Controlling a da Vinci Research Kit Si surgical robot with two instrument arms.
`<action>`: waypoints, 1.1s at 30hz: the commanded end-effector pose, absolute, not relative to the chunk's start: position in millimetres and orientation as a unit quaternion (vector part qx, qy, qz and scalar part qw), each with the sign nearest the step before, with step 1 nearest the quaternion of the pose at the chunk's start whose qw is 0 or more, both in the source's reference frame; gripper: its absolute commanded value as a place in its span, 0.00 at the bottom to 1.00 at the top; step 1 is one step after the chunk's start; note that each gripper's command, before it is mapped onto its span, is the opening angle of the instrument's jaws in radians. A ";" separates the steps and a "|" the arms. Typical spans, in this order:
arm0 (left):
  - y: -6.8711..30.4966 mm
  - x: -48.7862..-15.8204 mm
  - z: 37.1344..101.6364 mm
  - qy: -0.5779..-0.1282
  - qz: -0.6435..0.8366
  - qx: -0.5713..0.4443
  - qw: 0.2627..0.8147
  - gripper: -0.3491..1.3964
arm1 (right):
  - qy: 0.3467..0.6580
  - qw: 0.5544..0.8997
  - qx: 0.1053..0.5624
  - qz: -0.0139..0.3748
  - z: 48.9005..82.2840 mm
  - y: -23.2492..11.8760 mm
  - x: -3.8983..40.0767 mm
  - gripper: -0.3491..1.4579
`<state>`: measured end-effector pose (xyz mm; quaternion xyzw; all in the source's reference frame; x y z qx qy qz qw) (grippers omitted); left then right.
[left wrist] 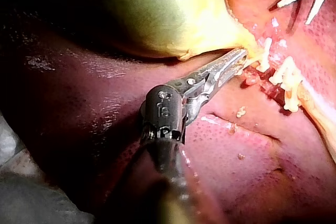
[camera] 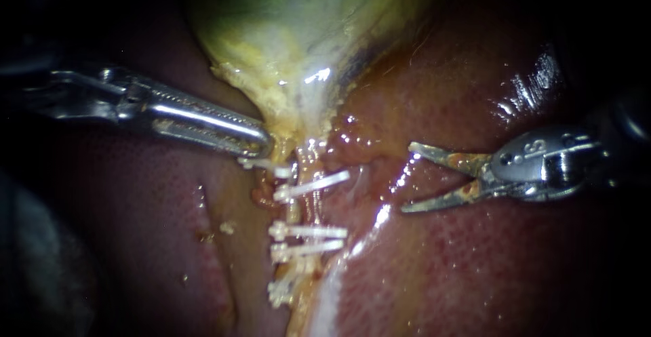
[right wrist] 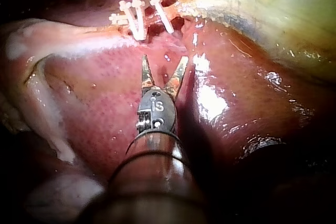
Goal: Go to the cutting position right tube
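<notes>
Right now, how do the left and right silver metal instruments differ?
The left instrument has a long, straight, toothed end effector; the right instrument has short, curved, pointed blades. The left jaws are shut on the narrow end of the yellow-green gallbladder; the right jaws stand open, holding nothing. The left tip sits beside the white clips; the right hangs over the red liver, apart from them. Both are metal.
</notes>
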<state>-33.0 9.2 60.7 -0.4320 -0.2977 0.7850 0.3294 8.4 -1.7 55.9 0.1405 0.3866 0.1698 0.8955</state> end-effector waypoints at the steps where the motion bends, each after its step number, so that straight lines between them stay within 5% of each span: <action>1: 9.3 -32.8 60.6 -0.298 0.785 -0.432 0.329 0.00 | 0.387 0.895 0.141 0.170 55.9 -1.7 8.4 0.99; 16: 14.0 -24.9 53.9 -0.286 0.775 -0.437 0.357 0.00 | 0.401 0.886 0.173 0.155 55.8 -2.0 9.0 0.99; 23: 13.4 -25.5 54.1 -0.282 0.775 -0.436 0.360 0.00 | 0.437 0.857 0.212 0.174 55.9 -2.8 11.5 0.97; 33: 13.1 -26.0 53.7 -0.282 0.776 -0.437 0.358 0.00 | 0.444 0.832 0.262 0.205 58.5 -4.0 15.0 0.97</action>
